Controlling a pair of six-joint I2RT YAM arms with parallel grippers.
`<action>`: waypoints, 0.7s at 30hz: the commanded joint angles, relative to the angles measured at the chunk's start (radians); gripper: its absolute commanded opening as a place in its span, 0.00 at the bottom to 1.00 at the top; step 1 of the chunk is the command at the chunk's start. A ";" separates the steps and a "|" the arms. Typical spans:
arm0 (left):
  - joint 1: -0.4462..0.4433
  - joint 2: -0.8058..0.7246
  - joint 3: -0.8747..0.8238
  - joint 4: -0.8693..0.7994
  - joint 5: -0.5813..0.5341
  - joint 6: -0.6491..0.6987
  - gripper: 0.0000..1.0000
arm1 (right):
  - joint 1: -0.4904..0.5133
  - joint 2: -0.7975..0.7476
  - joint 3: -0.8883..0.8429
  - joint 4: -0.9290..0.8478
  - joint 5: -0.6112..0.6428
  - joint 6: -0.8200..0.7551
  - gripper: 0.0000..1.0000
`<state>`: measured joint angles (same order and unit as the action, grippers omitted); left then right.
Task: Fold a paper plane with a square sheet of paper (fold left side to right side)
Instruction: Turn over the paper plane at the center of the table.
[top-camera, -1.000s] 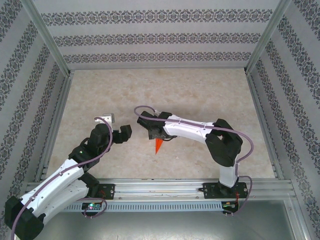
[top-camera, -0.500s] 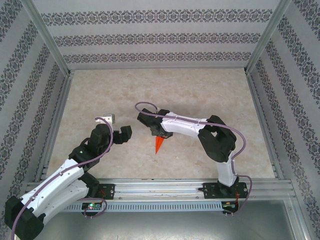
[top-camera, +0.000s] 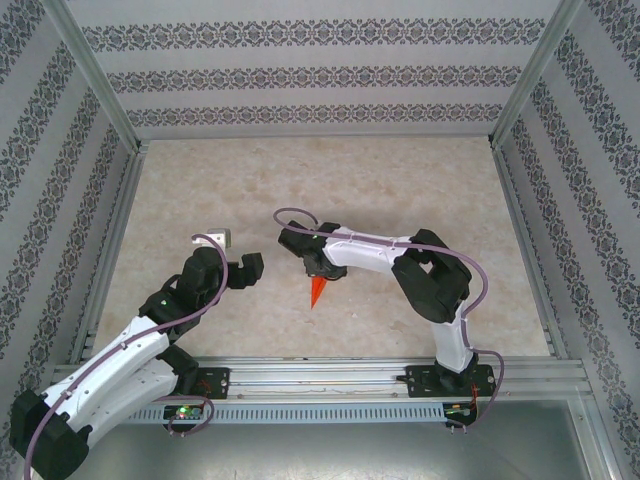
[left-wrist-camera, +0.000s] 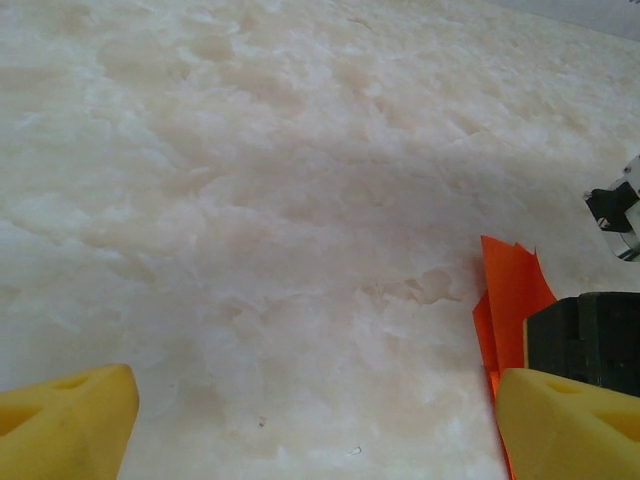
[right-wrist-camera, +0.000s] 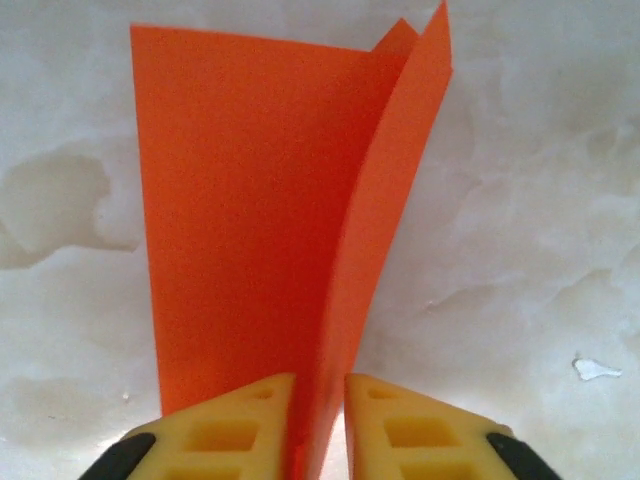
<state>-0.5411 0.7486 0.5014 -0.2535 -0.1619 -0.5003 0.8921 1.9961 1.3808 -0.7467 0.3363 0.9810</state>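
change: my right arm has swung inward, paper plane (right-wrist-camera: 250, 200) barely shifted | right jaws: pinching its centre crease | left jaws: open, just beside it | place: mid-table (top-camera: 400, 190), folding seemingly near done

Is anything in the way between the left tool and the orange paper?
Nothing visible: bare pale marbled table lies between the open left tool and the folded orange-red paper, which the right tool pinches.

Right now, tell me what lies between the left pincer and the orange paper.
Bare tabletop, seen in the top view, separates the left pincer from the orange paper.
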 joint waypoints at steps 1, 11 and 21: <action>0.013 -0.018 0.033 -0.046 -0.010 0.020 0.92 | -0.006 -0.068 -0.017 -0.008 0.014 -0.006 0.11; 0.019 -0.072 0.067 -0.088 -0.019 -0.011 0.95 | -0.027 -0.387 -0.152 0.176 0.018 -0.169 0.00; 0.031 -0.132 0.074 -0.068 0.008 -0.109 0.99 | -0.274 -0.655 -0.607 0.925 -0.674 -0.209 0.00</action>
<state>-0.5274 0.6323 0.5465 -0.3084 -0.1616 -0.5617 0.6533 1.3506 0.8413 -0.1001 -0.0738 0.7704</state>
